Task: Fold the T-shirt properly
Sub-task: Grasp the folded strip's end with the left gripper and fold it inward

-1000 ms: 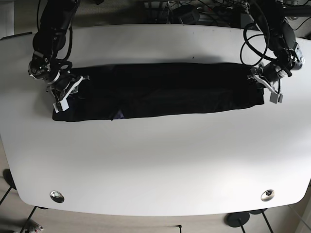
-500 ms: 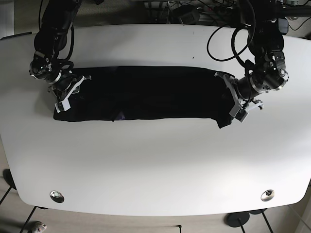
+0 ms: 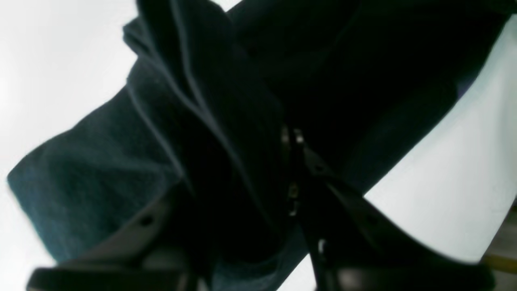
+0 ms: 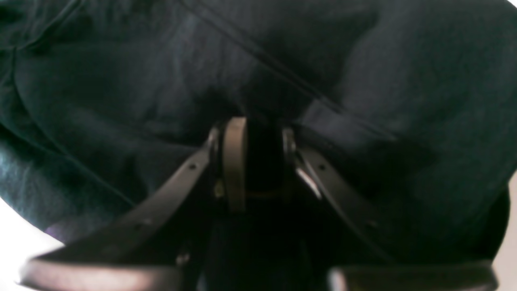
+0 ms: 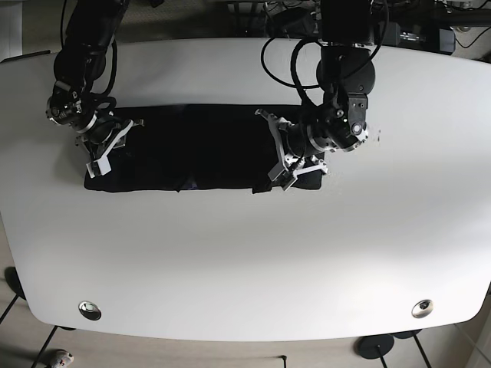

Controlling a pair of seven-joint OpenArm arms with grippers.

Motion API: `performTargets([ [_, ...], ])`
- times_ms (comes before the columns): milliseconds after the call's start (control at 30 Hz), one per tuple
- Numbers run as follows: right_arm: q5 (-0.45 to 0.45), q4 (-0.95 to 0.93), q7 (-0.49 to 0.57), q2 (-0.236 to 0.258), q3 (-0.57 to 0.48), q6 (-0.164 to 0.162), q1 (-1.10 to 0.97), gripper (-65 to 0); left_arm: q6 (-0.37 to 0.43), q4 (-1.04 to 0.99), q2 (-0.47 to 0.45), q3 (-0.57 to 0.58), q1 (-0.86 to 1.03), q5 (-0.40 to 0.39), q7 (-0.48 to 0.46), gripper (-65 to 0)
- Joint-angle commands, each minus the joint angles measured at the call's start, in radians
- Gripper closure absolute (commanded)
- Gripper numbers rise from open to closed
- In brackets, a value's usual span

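The dark T-shirt (image 5: 192,149) lies as a long band across the white table (image 5: 245,261). Its right end is doubled back toward the middle. My left gripper (image 5: 278,161) hovers over the band's right part, shut on that folded end. In the left wrist view the left gripper (image 3: 291,137) pinches bunched cloth (image 3: 101,169), its fingertips slightly apart. At the band's left end my right gripper (image 5: 103,149) holds the shirt down. The right wrist view shows the right gripper (image 4: 260,153) with dark fabric (image 4: 121,81) filling the narrow gap between its fingers.
Two round metal fittings (image 5: 90,310) (image 5: 422,308) sit near the table's front edge. Cables and equipment (image 5: 307,15) crowd the space behind the back edge. The floor shows past the front corners.
My left gripper has carried the shirt's right end leftward from the far right to the middle, shortening the band. The right gripper has stayed in place at the left end.
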Motion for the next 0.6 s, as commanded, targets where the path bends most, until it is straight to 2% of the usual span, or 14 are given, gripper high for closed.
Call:
performTargets([
  [33, -0.023, 0.004, -0.031, 0.004, -0.002, -0.002, 0.000, -10.9, -0.002, 0.003, 0.030, 0.000, -0.013, 0.002, -0.024, -5.6],
  [133, -0.023, 0.004, -0.031, -0.012, -0.002, -0.002, 0.000, -10.9, -0.002, -0.003, 0.057, 0.002, -0.023, 0.044, -0.024, -9.3],
  [267, -0.023, 0.004, -0.031, -0.019, -0.002, -0.002, 0.000, -10.9, 0.014, -0.003, 0.083, 0.005, -0.041, 0.113, -0.024, -25.8],
  [367, -0.023, 0.004, -0.031, -0.019, -0.002, -0.002, 0.000, -10.9, 0.169, -0.002, 0.083, 0.086, -0.064, 0.110, -0.025, -35.8],
  [467, -0.023, 0.004, -0.031, -0.019, -0.002, -0.002, 0.000, -10.9, 0.300, 0.003, 0.083, 0.217, -0.089, 0.110, -0.025, -37.9],
  [600, -0.023, 0.004, -0.031, -0.019, -0.002, -0.002, 0.000, -10.9, 0.334, 0.025, 0.083, 0.361, -0.121, 0.114, -0.025, -37.9],
])
